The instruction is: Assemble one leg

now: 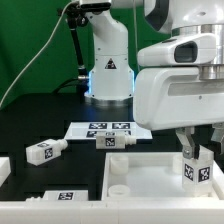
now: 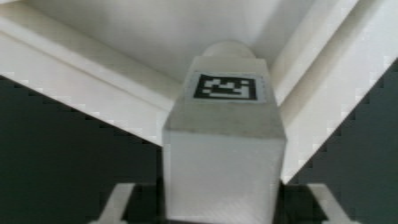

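Note:
My gripper [image 1: 196, 150] is shut on a white leg [image 1: 194, 170] with a marker tag on its side and holds it upright over the right part of the large white tabletop [image 1: 150, 190]. In the wrist view the same leg [image 2: 226, 130] fills the middle, its tag facing the camera, its far end at an inner corner of the tabletop [image 2: 107, 70]. The fingers [image 2: 128, 203] press on both sides of the leg. I cannot tell whether the leg touches the tabletop.
Loose legs lie on the black table: one [image 1: 45, 151] at the exterior view's left, one [image 1: 117, 141] by the marker board [image 1: 105, 128], and one [image 1: 4, 171] by the white front rail. The robot base [image 1: 108, 70] stands behind.

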### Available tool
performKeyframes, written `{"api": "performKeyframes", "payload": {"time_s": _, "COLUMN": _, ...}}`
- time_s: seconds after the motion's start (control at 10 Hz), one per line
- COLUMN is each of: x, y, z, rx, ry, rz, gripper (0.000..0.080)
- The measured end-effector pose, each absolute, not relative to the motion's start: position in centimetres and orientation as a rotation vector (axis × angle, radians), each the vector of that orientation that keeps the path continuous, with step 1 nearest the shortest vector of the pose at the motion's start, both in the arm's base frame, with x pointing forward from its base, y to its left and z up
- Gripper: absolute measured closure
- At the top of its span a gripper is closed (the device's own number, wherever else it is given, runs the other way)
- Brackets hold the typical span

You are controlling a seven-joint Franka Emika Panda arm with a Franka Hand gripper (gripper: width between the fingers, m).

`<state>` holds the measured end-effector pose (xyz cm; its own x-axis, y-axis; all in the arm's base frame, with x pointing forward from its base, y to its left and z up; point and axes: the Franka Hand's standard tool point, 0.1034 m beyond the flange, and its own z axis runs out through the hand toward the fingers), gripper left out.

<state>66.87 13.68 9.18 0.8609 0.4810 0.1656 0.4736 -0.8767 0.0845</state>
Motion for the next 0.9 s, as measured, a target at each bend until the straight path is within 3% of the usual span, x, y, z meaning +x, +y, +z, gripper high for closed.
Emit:
{"api": "performKeyframes", "payload": {"time_s": 0.4, "x": 66.88, "y": 13.68, "z": 9.18, "rx": 3.001, "ry": 0.737, "rz": 0.284, "gripper": 0.0525}}
{"api": "performKeyframes", "payload": {"time_s": 0.9, "x": 67.15, "y": 13.70, "z": 9.23, "rx": 3.145, "ry": -0.023, "rz": 0.358, "gripper": 0.0525}}
